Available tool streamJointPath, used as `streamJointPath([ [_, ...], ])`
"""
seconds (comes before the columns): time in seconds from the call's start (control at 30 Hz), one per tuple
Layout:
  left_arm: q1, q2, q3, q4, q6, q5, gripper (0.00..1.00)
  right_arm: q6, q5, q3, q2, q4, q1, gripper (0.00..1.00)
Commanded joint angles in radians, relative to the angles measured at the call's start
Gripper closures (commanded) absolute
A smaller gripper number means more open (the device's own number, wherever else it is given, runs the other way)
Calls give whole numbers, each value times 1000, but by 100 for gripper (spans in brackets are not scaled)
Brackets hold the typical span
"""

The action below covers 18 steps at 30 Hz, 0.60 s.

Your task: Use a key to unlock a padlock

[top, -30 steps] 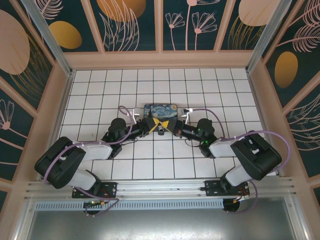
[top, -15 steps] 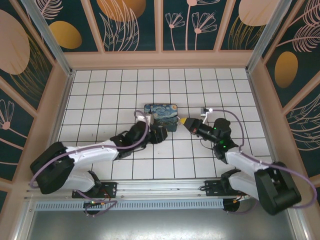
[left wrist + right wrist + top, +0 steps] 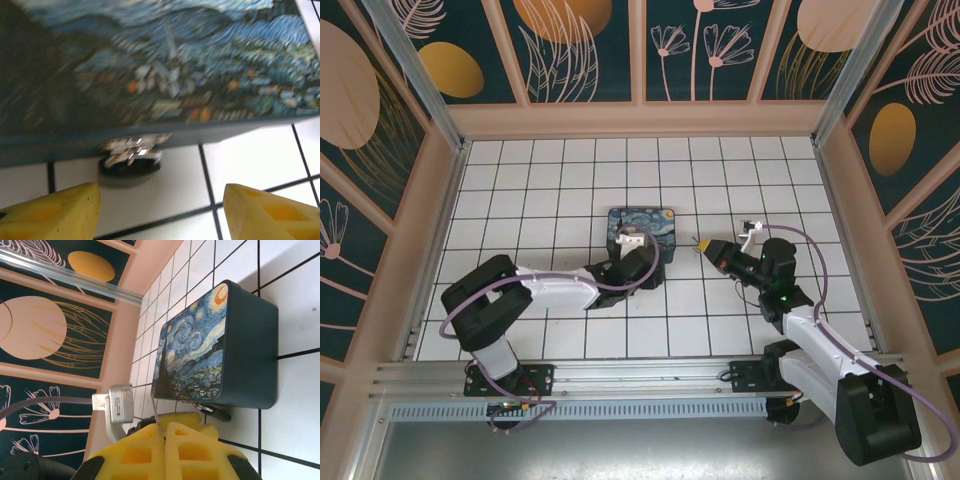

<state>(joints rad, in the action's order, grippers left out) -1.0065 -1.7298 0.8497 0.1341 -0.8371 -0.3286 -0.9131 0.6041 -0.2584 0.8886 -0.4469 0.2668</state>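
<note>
Padlock hangs from the clasp, touching the near side of the painted box. Left gripper is spread wide just in front of it. Right gripper, beside the box, is pressed together, pinching the thin key

The padlock is a blur at the painted box's wall; the box runs off the top edge

Two arms counted: left arm, right arm. Two grippers tallied, one per arm: left gripper, right gripper. Two yellow fingers seen on each. One swirl-painted box counted. One padlock noted. One key noted.
</note>
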Motion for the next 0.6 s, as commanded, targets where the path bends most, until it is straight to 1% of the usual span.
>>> streamJointPath([
  [0.0, -2, -46, 47, -73, 23, -47, 35, 27, 24, 9, -17, -1, -12, 100],
  [0.13, -2, -61, 81, -143, 3, -91, 36, 25, 33, 7, -17, -4, -14, 100],
  [0.27, -3, -37, 66, -179, -21, -118, 35, 28, 36, 4, -10, -4, -15, 100],
  [0.33, -2, -36, 61, -204, -42, -123, 34, 31, 37, 1, -5, -4, -16, 100],
  [0.37, -3, -36, 45, -184, -46, -110, 33, 32, 39, 0, -2, -4, -17, 100],
  [0.43, 0, -49, 39, -147, -24, -92, 33, 31, 39, -2, 0, -8, -18, 100],
  [0.57, 10, -104, 110, -166, 28, -101, 33, 28, 41, -6, 5, -17, -18, 100],
])
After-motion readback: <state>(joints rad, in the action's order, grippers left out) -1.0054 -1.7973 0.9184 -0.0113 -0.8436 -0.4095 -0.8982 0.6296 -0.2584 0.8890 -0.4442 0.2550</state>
